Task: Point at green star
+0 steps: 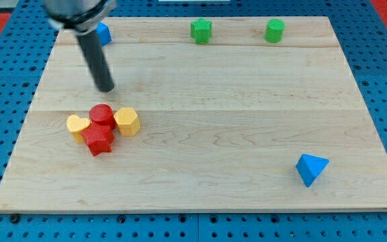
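So the wooden board (247, 134) fills most of the view, sitting on a blue pegboard surface (5, 67). My arm's rod (97, 60) comes down from the view's top left, and my tip (105, 88) is moving over bare wood in the left half, a little above a huddle of four blocks and clear of all of them. There's no claw on this rig, just the plain rod, so nothing to call wide, narrow or holding.

That huddle: a red cylinder (101, 114) at its top, a red star (99, 140) below it, a yellow heart (78, 126) on the view's left and a yellow hexagon-ish block (126, 121) on the right, all pressed together.

The green star (201, 30) is up by the board's top edge, a bit right of centre-left, well apart from my tip. Further right along the same edge is a green cylinder (275, 30). A blue triangle (312, 168) sits alone near the bottom right. Another blue block (103, 32) peeks out behind the rod at the top left; it's half hidden, so I can't really call its shape.
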Tool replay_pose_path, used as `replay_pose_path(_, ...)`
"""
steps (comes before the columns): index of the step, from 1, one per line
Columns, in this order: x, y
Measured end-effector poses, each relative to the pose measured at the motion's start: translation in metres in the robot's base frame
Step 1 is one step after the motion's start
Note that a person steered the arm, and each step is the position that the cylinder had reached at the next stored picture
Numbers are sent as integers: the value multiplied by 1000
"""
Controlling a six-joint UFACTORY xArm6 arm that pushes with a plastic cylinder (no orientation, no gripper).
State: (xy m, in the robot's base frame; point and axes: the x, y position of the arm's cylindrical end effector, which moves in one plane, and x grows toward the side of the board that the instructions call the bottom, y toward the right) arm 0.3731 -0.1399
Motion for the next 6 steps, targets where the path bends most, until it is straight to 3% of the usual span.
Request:
replay_pose_path(1,-53,34)
replay_pose_path(2,-132,1)
replay_pose_path(3,-168,-2)
replay_pose_path(5,-173,161)
replay_pose_path(6,-161,204)
